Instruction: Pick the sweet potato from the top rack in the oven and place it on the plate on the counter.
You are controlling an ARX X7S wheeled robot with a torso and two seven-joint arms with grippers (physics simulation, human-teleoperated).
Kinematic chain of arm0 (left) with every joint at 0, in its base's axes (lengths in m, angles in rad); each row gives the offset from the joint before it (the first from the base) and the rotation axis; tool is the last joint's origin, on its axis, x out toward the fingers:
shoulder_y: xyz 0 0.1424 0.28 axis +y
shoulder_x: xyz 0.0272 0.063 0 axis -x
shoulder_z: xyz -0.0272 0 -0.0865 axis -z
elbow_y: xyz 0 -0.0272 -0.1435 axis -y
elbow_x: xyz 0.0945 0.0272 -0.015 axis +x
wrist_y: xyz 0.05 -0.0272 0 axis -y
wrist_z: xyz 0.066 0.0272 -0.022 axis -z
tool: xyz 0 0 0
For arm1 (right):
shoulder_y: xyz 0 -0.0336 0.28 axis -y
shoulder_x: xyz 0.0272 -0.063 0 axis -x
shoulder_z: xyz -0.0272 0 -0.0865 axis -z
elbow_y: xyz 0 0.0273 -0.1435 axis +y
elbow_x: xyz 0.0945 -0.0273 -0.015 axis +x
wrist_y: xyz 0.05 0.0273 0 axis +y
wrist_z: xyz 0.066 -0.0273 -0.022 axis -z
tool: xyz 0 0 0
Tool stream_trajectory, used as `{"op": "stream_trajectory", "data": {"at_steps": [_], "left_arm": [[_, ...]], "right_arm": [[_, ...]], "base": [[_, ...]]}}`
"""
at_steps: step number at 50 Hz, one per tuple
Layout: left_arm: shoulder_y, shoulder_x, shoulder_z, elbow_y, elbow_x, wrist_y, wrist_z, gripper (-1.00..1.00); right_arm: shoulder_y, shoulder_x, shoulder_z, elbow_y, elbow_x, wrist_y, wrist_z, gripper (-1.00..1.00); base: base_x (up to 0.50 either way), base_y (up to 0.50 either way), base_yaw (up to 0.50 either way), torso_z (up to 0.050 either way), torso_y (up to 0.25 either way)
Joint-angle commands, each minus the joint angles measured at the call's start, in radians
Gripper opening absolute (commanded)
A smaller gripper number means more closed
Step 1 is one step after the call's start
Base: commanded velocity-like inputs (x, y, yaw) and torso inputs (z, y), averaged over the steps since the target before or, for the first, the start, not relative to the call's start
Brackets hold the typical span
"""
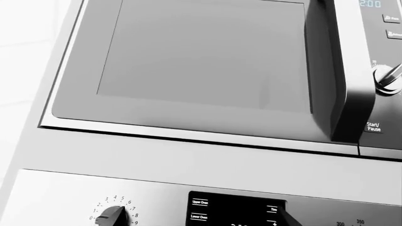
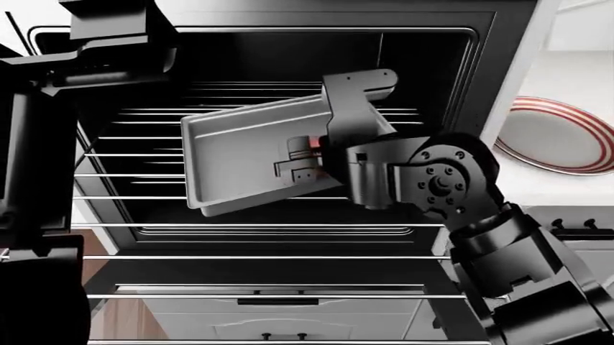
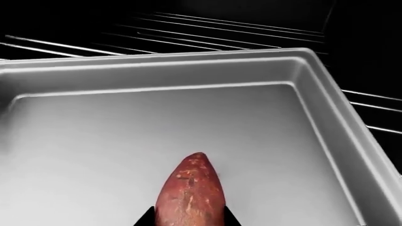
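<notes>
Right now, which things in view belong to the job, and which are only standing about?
For the job:
sweet potato, between the right gripper fingers
oven with its wire racks
plate on the counter

Not for the job:
baking tray under the potato
microwave
oven control panel

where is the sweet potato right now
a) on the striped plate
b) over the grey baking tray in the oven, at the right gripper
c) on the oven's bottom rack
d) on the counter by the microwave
b: the right wrist view shows the sweet potato between the right gripper's dark fingertips over the baking tray; the plate on the counter holds nothing.
</notes>
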Motion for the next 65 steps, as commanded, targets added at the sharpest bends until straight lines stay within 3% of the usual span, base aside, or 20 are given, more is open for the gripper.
{"op": "stream_trajectory", "data": {"at_steps": [1, 33, 42, 44, 65], "left_arm": [[-0.001, -0.006, 0.009, -0.002, 0.001, 0.01, -0.002, 1.0], [0.008, -0.023, 0.031, -0.006, 0.017, 0.04, 0.001, 1.0], [0.0, -0.03, 0.034, -0.004, 0.004, 0.043, -0.011, 1.0], [-0.005, -0.033, 0.034, -0.004, 0.002, 0.043, -0.012, 1.0], [0.023, -0.044, 0.047, -0.005, 0.036, 0.071, 0.008, 1.0]], "right_arm": [[-0.032, 0.028, 0.014, -0.073, 0.001, -0.058, -0.056, -1.0], [-0.111, 0.117, 0.048, -0.322, -0.079, -0.259, -0.188, -1.0], [-0.145, 0.159, 0.152, -0.423, 0.092, -0.263, -0.2, -1.0], [-0.137, 0.182, 0.127, -0.484, 0.037, -0.27, -0.242, -1.0], [-0.171, 0.284, 0.191, -0.734, 0.026, -0.314, -0.158, -1.0]], "base": [[0.0, 0.0, 0.0, 0.0, 0.0], [0.0, 0.0, 0.0, 0.0, 0.0], [0.0, 0.0, 0.0, 0.0, 0.0], [0.0, 0.0, 0.0, 0.0, 0.0], [0.0, 0.0, 0.0, 0.0, 0.0]]}}
